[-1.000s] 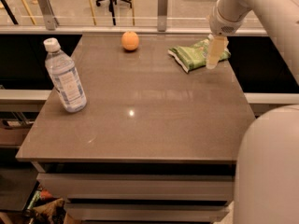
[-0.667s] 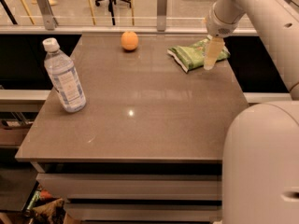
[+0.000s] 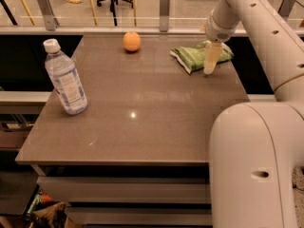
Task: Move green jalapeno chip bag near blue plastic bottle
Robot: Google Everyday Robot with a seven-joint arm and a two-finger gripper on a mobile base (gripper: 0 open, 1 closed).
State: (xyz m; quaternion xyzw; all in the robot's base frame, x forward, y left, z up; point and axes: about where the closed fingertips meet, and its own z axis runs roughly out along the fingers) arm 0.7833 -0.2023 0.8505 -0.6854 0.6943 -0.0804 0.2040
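The green jalapeno chip bag [image 3: 195, 56] lies flat at the table's far right, a crinkly green foil pack with pale edges. My gripper [image 3: 209, 68] points down at the bag's near right edge, touching it or just above it; its tip reaches the tabletop line in front of the bag. The blue plastic bottle [image 3: 65, 79] stands upright near the left edge, clear with a white cap and a pale blue label. It is far to the left of the bag.
A round orange fruit [image 3: 131, 41] sits at the far middle of the brown table [image 3: 142, 122]. My white arm [image 3: 256, 37] and base [image 3: 256, 165] fill the right side. A glass railing [image 3: 164, 4] runs behind the table.
My gripper has shifted slightly left and down, closer over the bag's near edge. The bag, the bottle and the orange have not moved.
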